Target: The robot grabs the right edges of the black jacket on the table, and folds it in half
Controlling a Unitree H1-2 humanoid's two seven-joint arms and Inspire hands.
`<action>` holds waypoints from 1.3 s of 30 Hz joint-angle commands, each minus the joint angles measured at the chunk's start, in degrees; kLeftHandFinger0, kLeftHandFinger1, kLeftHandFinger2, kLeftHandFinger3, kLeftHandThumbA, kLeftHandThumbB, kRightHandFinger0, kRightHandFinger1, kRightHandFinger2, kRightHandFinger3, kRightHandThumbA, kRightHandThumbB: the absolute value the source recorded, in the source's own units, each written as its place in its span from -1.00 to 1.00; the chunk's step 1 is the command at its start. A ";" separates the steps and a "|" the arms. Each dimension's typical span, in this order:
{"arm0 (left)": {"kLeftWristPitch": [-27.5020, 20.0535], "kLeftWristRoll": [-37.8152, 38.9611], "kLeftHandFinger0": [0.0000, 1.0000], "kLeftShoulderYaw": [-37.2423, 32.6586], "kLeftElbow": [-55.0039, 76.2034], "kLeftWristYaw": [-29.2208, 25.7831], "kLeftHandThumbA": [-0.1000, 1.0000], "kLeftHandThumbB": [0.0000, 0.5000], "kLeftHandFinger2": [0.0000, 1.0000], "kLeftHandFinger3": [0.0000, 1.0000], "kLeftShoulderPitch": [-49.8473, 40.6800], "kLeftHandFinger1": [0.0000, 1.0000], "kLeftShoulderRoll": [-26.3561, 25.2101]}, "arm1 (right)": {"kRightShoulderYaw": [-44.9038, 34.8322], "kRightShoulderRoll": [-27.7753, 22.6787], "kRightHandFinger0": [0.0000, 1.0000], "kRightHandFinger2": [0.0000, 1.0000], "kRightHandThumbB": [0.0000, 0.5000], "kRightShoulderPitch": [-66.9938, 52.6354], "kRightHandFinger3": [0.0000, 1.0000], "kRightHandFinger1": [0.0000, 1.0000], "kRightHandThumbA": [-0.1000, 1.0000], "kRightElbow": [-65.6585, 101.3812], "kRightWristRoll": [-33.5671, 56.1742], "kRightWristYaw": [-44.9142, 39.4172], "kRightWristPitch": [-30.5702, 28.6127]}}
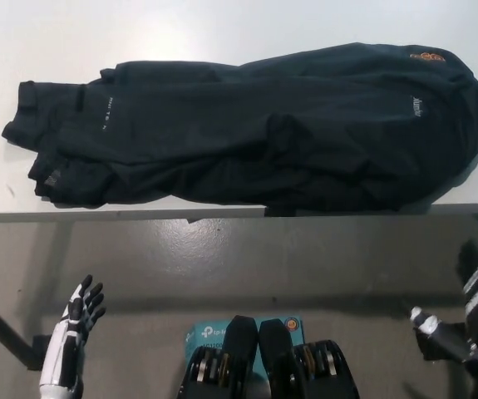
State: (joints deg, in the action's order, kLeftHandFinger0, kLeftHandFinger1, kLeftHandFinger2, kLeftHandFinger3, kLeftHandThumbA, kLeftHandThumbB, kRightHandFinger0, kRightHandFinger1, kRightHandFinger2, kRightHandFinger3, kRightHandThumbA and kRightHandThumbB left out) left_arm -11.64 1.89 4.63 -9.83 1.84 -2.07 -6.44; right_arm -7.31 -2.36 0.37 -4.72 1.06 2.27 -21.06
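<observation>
Black jacket is lying bunched across the white table, reaching from the left side to the right, its lower hem sitting at the near table edge. Left hand is hanging low over the grey floor, fingers spread, holding nothing. Right hand is moving low at the right, empty, fingers apart.

A bare test room or lab, plain white bench with a straight front edge, smooth grey painted floor catching a glare of light, a small teal router box on the floor
</observation>
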 commanded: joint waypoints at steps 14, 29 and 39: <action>-0.89 0.17 1.00 -0.59 2.29 1.51 1.00 -0.30 1.00 1.00 1.20 1.00 -1.72 | -8.92 -9.99 1.00 1.00 0.11 12.49 1.00 1.00 1.00 26.56 17.03 1.61 22.31; -0.64 1.00 1.00 0.07 1.95 1.84 1.00 -0.44 1.00 1.00 1.07 1.00 -1.60 | -15.53 -13.70 1.00 1.00 -0.30 26.93 1.00 1.00 1.00 2.62 30.46 -1.76 30.68; -0.85 1.12 1.00 0.10 1.62 1.76 1.00 -0.34 1.00 1.00 1.00 1.00 -1.54 | -17.25 -13.44 1.00 1.00 -0.25 36.88 1.00 1.00 1.00 -20.88 33.30 -7.21 27.84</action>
State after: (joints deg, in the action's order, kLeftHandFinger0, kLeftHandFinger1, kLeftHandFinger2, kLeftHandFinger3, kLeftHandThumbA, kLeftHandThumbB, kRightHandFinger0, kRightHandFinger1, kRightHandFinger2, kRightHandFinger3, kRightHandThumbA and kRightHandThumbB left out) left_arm -11.59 2.57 4.33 -8.93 3.38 -1.44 -7.23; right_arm -23.52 -14.89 33.13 -21.86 31.10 -0.71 7.84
